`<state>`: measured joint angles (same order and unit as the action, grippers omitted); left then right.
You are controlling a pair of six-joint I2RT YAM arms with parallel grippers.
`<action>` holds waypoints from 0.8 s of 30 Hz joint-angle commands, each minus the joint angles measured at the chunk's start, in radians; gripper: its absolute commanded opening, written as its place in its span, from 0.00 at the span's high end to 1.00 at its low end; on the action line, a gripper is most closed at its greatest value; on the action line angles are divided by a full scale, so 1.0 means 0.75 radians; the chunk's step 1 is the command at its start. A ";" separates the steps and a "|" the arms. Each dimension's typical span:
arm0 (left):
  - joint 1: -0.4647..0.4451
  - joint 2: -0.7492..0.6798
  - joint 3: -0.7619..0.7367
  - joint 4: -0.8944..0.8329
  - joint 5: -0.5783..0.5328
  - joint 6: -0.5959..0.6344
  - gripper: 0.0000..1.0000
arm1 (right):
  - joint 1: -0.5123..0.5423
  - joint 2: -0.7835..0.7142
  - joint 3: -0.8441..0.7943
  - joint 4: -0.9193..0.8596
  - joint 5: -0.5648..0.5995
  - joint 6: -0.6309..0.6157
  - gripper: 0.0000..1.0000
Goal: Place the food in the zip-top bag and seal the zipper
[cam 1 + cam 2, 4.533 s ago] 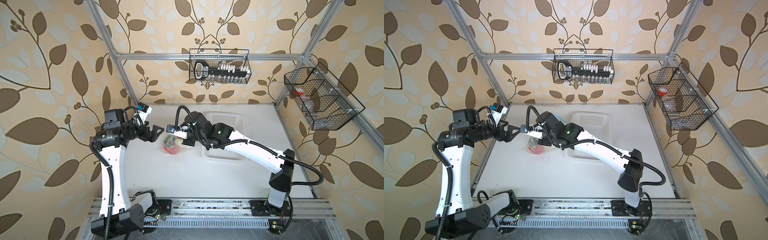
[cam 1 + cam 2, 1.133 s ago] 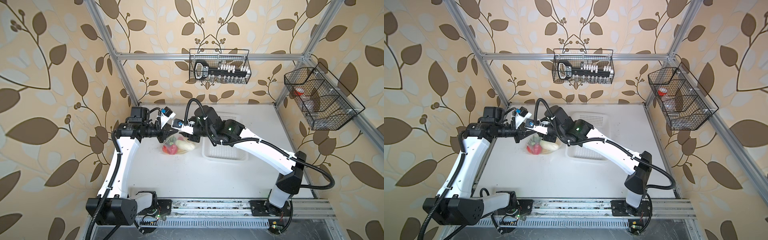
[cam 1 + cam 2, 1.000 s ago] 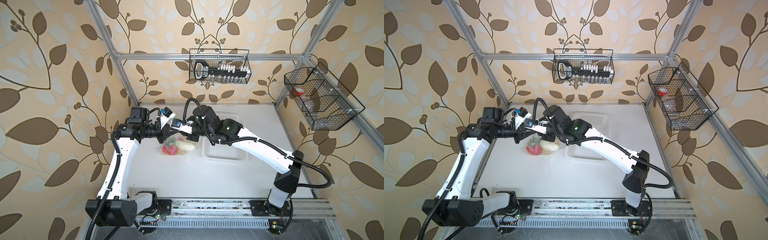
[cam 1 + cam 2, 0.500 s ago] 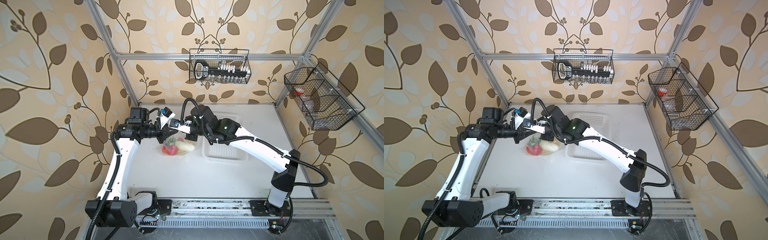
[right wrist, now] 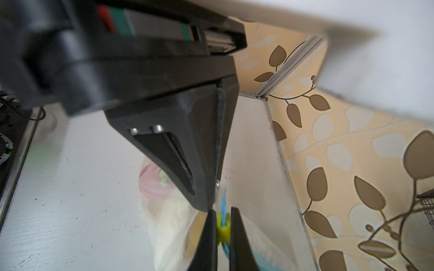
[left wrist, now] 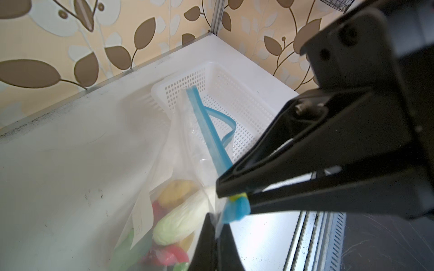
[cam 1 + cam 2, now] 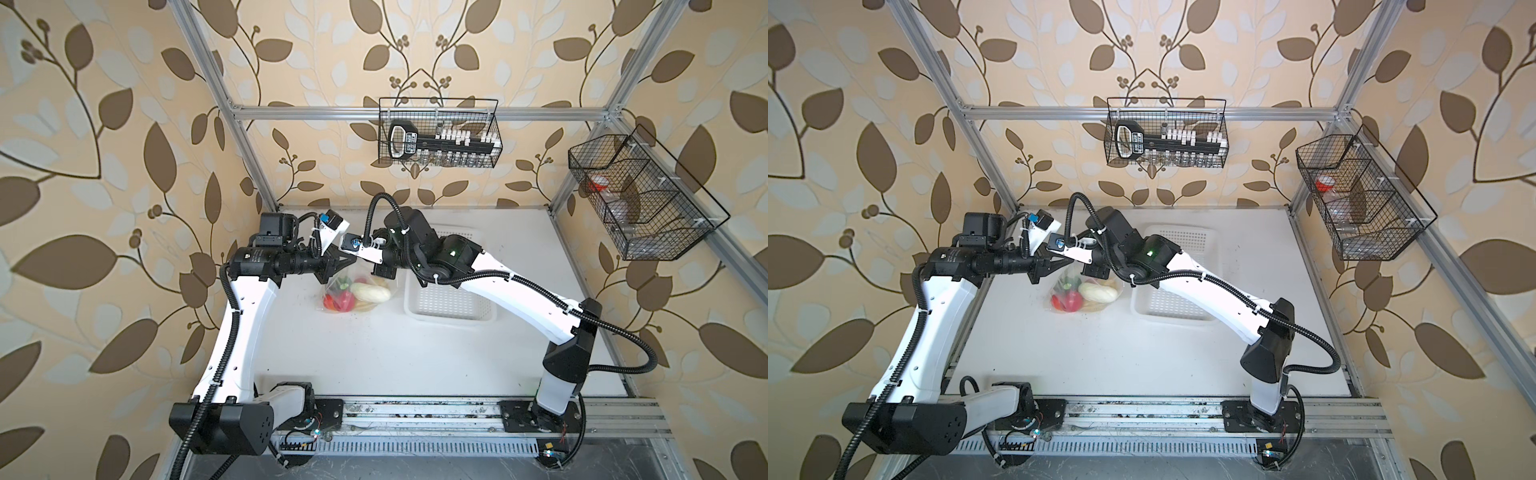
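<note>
**Ana:** What does the white bench carry?

**Ben:** The largest thing is the white perforated basket. It stands right of centre, toward the far side. Just left of it is the zip-top bag. The bag's belly rests on the bench and its mouth edge is held up in the air.

**Ana:** And the hands?

**Ben:** Both top views show them meeting tip to tip above the bag's far edge. The left hand reaches in from the left and the right hand from the right. Both are clenched.

**Ana:** Where is the food?

**Ben:** It is inside the bag, heaped at the bottom. A pale cabbage lies with a red piece at its left and a yellow-brown potato against it. The other pieces overlap too much to tell apart.

**Ana:** And the zipper?

**Ben:** The blue zipper runs along the raised mouth edge. In the left wrist view its two tracks bow apart partway along, so that stretch is not closed. The left hand pinches the bag's clear film at the end of the strip. Right beside it, the right hand grips the small yellow slider.
</note>
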<state>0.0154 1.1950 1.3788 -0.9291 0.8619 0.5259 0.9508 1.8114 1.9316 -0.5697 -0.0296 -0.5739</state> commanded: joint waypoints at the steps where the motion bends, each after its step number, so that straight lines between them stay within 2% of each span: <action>1: 0.000 -0.023 0.067 0.067 -0.035 -0.055 1.00 | -0.032 -0.052 -0.046 -0.067 0.037 -0.028 1.00; 16: 0.004 -0.039 0.068 0.083 -0.148 -0.067 1.00 | -0.069 -0.118 -0.132 -0.065 0.037 -0.025 1.00; 24: 0.008 -0.057 0.035 0.185 -0.265 -0.158 1.00 | -0.073 -0.149 -0.174 -0.049 0.043 -0.019 1.00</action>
<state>0.0055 1.1870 1.3880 -0.8680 0.7670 0.4454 0.9112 1.7493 1.8198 -0.5556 -0.0280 -0.5770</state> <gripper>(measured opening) 0.049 0.064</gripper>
